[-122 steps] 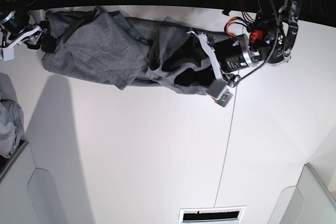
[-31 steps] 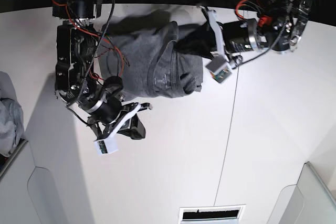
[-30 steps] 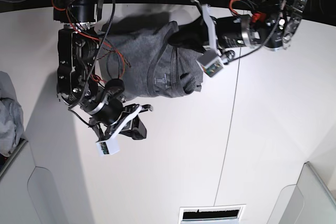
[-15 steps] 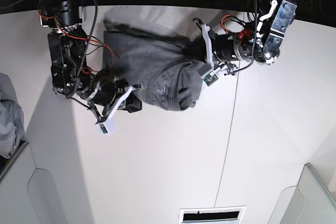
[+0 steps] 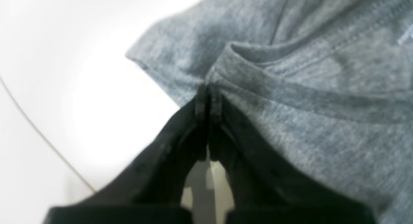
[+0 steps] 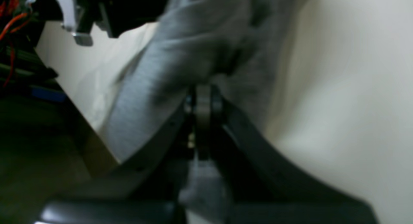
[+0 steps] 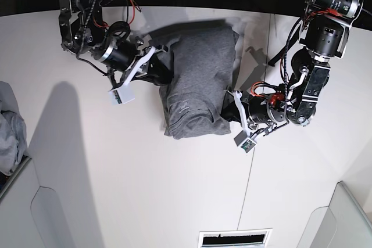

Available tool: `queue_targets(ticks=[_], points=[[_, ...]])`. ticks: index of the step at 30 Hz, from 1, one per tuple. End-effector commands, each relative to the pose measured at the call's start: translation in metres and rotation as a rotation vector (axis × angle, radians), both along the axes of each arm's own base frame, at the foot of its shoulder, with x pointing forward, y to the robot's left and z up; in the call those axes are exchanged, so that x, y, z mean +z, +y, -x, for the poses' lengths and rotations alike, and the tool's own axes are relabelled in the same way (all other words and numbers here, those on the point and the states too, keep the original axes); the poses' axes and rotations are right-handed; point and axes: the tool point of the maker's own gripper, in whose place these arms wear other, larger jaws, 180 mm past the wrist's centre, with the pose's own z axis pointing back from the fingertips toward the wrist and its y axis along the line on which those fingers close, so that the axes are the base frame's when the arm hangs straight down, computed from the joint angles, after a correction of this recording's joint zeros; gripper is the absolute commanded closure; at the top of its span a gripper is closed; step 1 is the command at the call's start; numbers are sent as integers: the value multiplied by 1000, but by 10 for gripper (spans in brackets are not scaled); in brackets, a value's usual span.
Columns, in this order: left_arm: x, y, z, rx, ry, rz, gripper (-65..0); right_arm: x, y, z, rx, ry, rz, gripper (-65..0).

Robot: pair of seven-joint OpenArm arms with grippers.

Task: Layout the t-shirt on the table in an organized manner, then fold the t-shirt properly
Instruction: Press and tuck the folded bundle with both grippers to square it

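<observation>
The t-shirt [image 7: 200, 82] lies bunched in a thick, roughly folded bundle on the table [image 7: 145, 190], toward the far middle of the white top, just left of the thin dark seam [image 7: 251, 161]. At its near right corner my left gripper [image 7: 228, 112] is clamped tight on the cloth; the wrist view shows my jaws pressed together on the ribbed collar edge [image 5: 255, 88], grey fabric spreading away to the right. Farther back, at the bundle's left side, my right gripper [image 7: 161, 75] is likewise closed on a fold of the shirt, the blurred wrist view showing cloth pinched at my fingertips [image 6: 201, 98]. Far off at the left edge lies a lighter grey garment heap [image 7: 9, 132].
</observation>
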Motion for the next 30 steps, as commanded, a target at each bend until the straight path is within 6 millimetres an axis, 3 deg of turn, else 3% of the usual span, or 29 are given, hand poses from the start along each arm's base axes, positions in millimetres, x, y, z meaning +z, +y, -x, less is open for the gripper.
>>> queue_targets(ticks=[1, 6, 11, 14, 17, 19, 22, 30], points=[[19, 7, -17, 2, -47, 5, 0, 23, 5, -18, -17, -75, -49, 0], [51, 16, -19, -5, -87, 54, 0, 42, -7, -36, -57, -139, -48, 0], [86, 29, -13, -60, -184, 16, 0, 82, -21, -49, -93, -253, -46, 0], [94, 24, 4, -100, -180, 35, 0, 100, -11, -52, -55, -274, -81, 0], [92, 6, 32, -181, -163, 75, 0, 104, 14, -53, 31, -304, -53, 0], [84, -2, 50, -190, -130, 109, 0, 98, 32, -54, 98, -334, 31, 0], [66, -14, 73, -180, -78, 154, 0, 72, 50, -58, 170, -342, 139, 0], [-4, -35, 105, -78, 46, 209, 0, -20, 43, -82, 168, -173, 213, 0]])
